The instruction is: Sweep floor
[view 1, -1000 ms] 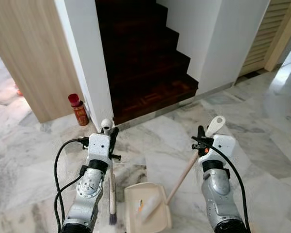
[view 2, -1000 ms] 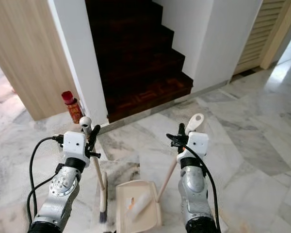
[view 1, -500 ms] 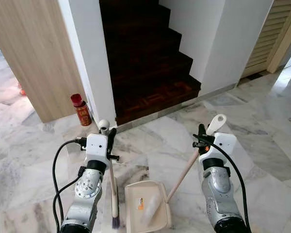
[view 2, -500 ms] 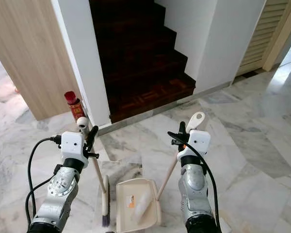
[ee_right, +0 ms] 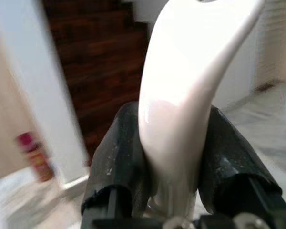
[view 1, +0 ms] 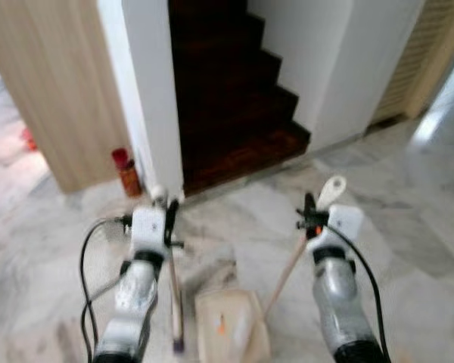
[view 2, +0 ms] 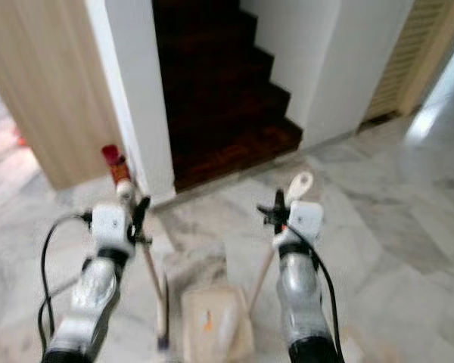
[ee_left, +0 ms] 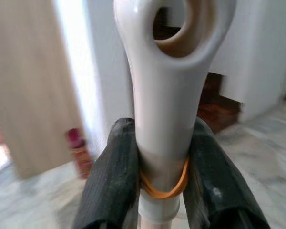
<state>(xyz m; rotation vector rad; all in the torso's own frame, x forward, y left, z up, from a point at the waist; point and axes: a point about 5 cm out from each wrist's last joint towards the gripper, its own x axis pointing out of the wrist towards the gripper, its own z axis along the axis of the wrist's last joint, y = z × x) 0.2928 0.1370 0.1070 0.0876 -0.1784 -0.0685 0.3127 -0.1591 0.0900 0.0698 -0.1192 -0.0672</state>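
- Broom [view 1: 175,302]: thin handle runs down from L gripper to dark bristles near the marble floor [view 1: 408,227], just left of the dustpan. White handle cap w/ hanging hole sticks up past the fingers.
- L gripper [ee_left: 163,176]: both black fingers [ee_left: 112,181] pressed onto the broom's white cap, orange rubber band round the cap between them. Pinching the broom.
- Dustpan [view 1: 228,329]: cream tray low centre between the arms, small orange scrap + pale bits inside. Its long handle slants up-right to the R gripper.
- R gripper [ee_right: 174,157]: black fingers [ee_right: 119,152] clamped on either side of the dustpan's white handle end. Pinching it.
- Head views blurred.
- Ahead: dark wood stairs [view 1: 227,113] going up between white walls [view 1: 155,98].
- Red bottle [view 1: 125,171] stands on floor at foot of left white wall, beside a light wood panel [view 1: 53,91].
- Far right: slatted door [view 1: 408,68], pale wood.
- Black cables loop along both silver arms.
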